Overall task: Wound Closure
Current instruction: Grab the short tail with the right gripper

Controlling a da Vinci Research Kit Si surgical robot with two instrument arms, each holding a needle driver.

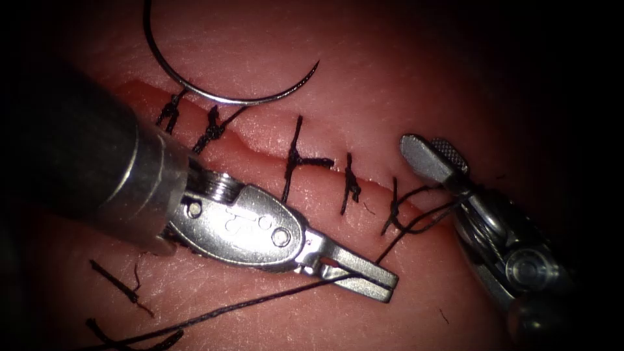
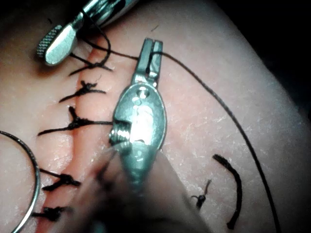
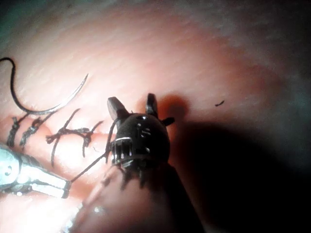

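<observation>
The curved needle (image 1: 221,99) lies loose on the tissue (image 1: 390,78) just beyond the cut's (image 1: 260,142) upper left part, held by neither tool; it also lies free in the left wrist view (image 2: 36,179) and right wrist view (image 3: 48,109). My left tool (image 1: 387,283) (image 2: 153,46) is shut on the black thread (image 1: 260,300), which runs from the lower left through its jaws up to the rightmost stitch (image 1: 395,211). My right tool (image 1: 424,143) (image 3: 133,102) stands open at the cut's right end, holding nothing, with a loop of thread (image 1: 448,205) around its neck.
Several knotted stitches (image 1: 296,159) cross the cut from upper left to lower right. Short cut ends of thread (image 1: 117,283) lie on the tissue at the lower left. The left tool's thick shaft (image 1: 78,156) covers the left part of the tissue.
</observation>
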